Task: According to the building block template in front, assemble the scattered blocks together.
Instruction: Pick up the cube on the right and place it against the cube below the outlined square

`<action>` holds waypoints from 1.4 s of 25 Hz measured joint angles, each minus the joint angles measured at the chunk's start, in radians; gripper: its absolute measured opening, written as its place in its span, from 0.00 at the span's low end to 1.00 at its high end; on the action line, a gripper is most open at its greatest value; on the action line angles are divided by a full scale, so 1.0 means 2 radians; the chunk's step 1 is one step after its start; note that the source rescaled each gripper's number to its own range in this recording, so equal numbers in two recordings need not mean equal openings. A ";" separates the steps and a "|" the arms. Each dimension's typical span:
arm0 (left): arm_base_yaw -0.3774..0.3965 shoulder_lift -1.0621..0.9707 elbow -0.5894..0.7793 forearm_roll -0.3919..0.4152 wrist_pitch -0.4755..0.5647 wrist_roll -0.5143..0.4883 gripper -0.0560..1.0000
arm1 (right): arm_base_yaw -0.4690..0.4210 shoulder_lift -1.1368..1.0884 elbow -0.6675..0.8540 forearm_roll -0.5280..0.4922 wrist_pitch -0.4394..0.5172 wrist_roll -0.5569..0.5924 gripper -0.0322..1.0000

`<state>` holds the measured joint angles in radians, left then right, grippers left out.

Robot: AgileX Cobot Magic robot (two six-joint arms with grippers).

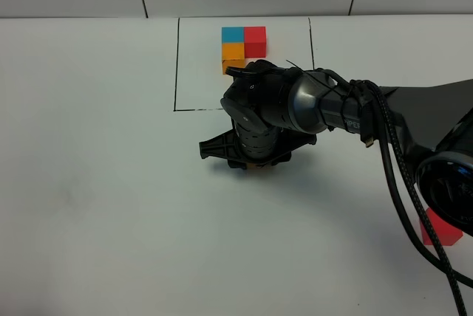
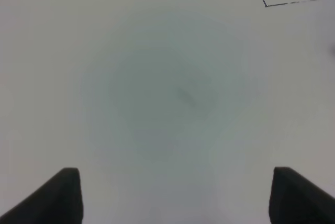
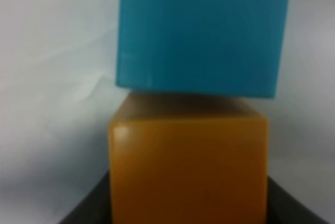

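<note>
**Right gripper (image 1: 255, 161) clamped on the orange cube (image 3: 188, 171)**

The right gripper points down at the table (image 1: 96, 183). Its jaws are closed on the orange cube, which sits between the two dark fingers. The teal-blue cube (image 3: 201, 30) lies directly beyond the fingertips, edge to edge with the orange one; blur hides whether they touch. The building block template (image 1: 244, 44) stands near the gripper, just past its wrist, inside the black frame line (image 1: 177, 65). The red cube (image 1: 441, 229) lies well apart from the gripper, by the arm's base.

The high view gives only a sliver of orange under the gripper, and the arm hides the teal-blue cube. The right wrist view shows both up close. Only the left wrist view shows the left gripper (image 2: 175, 192), its fingers (image 2: 57, 198) spread with nothing between them over bare table.
</note>
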<state>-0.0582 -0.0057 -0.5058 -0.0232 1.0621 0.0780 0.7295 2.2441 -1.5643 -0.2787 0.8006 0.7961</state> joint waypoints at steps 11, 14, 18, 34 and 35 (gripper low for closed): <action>0.000 0.000 0.000 0.000 0.000 0.000 0.68 | 0.000 0.001 0.000 -0.004 -0.006 0.005 0.03; 0.000 0.000 0.000 0.000 0.000 0.000 0.68 | 0.000 0.002 0.000 -0.004 -0.006 0.006 0.03; 0.000 0.000 0.000 0.000 0.000 0.000 0.68 | 0.000 0.002 0.000 -0.004 -0.007 0.021 0.03; 0.000 0.000 0.000 0.000 0.000 0.001 0.68 | 0.000 0.002 0.000 -0.004 -0.007 0.036 0.03; 0.000 0.000 0.000 0.000 0.000 0.001 0.68 | 0.000 0.002 0.000 -0.004 -0.007 0.036 0.03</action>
<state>-0.0582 -0.0057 -0.5058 -0.0232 1.0621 0.0801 0.7295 2.2475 -1.5643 -0.2866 0.7859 0.8680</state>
